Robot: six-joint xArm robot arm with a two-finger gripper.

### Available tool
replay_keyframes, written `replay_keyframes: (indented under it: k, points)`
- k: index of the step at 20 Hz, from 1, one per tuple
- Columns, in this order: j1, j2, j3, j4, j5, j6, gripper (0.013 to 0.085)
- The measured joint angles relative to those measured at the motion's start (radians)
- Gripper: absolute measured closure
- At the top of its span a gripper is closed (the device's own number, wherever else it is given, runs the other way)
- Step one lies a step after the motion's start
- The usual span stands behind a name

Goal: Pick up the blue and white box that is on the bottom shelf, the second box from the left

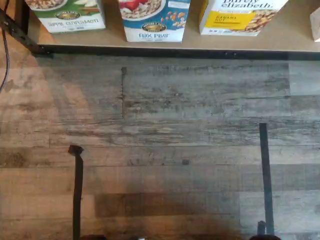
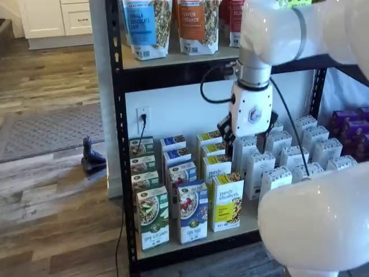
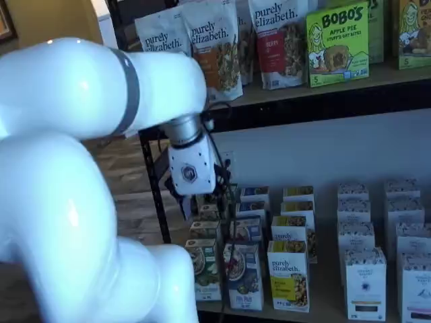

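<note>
The blue and white box [image 2: 192, 212] stands at the front of the bottom shelf [image 2: 242, 226], between a green-and-white carton [image 2: 152, 217] and a yellow carton [image 2: 227, 201]. The gripper [image 2: 246, 138] hangs above the floor in front of the shelf; its jaws seem spread, holding nothing.

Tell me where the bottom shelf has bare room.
Bare board shows between the yellow carton and the white boxes, and as a strip along the bottom shelf front edge, before the blue and white box and yellow carton. Behind it, the rows are crowded.
</note>
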Motion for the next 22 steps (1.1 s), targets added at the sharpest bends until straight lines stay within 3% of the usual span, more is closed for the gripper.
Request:
replay_keyframes:
  k: [6, 14, 19, 22]
  points:
    - [-0.003, 0.043, 0.080, 0.044, -0.148, -0.022, 0.0130]
    - [0.044, 0.188, 0.128, 0.058, -0.349, 0.011, 0.0130]
    - [0.069, 0.296, 0.120, 0.035, -0.443, 0.050, 0.0130]
    - [0.076, 0.373, 0.107, -0.006, -0.503, 0.088, 0.0130]
